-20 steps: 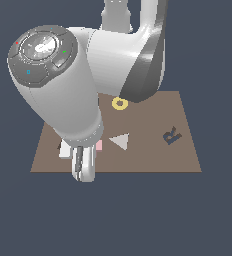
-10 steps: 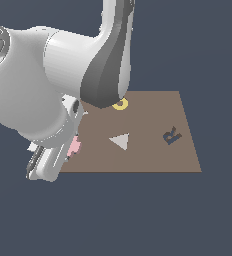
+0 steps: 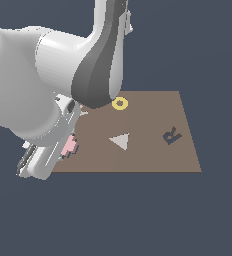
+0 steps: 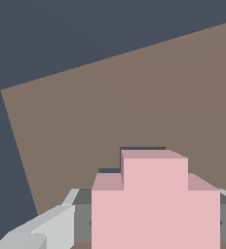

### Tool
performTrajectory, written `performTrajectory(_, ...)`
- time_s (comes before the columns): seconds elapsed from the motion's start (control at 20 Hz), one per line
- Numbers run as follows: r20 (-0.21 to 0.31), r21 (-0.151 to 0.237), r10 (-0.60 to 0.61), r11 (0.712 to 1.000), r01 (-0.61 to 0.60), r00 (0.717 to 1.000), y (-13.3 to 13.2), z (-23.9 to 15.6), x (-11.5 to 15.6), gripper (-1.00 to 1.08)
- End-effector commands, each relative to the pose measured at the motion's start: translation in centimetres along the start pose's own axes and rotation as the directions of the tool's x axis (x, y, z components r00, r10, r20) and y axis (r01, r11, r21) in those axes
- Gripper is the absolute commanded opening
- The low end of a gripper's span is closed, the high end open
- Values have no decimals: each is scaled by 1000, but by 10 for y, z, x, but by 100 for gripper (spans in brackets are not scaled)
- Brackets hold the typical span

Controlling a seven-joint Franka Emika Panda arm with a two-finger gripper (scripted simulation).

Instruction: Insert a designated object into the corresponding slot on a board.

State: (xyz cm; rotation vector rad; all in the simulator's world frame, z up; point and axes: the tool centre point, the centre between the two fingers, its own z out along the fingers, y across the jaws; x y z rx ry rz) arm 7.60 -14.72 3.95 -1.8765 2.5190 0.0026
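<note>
Pink piece sat pinched in the gripper, low over the board's edge at the exterior view's left, with grey fingers showing on either side of it in the wrist view. The bulky white arm covered much of that end of the board, so from the outside I could see only a corner of the piece and a sliver of dark beneath it. The wrist view showed more: a thin dark line peeked out just beyond the piece's stepped outline, and I took that for the slot, almost wholly hidden under the piece. Whether the piece was touching the board or hanging just above it, I could not tell. The yellow ring, the pale triangle and the dark R lay well apart from it, out of the way. To my eye the step was seating the piece, and doing it well would mean matching its lobes to the notched cutout, keeping it flat, going straight down, and letting go only once it sat flush. A small twist or a tilt would probably leave it riding on the rim.
</note>
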Motion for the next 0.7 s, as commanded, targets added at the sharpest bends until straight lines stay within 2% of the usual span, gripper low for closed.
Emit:
performTrajectory(0.0, 0, 0, 1, 1000, -1, 1000, 0, 4, 0, -100)
performTrajectory(0.15, 0, 1, 1, 1000, -1, 1000, 1, 9, 0, -100)
performTrajectory(0.2, 0, 1, 1, 1000, -1, 1000, 1, 9, 0, 100)
performTrajectory(0.65, 0, 1, 1, 1000, -1, 1000, 1, 9, 0, 100)
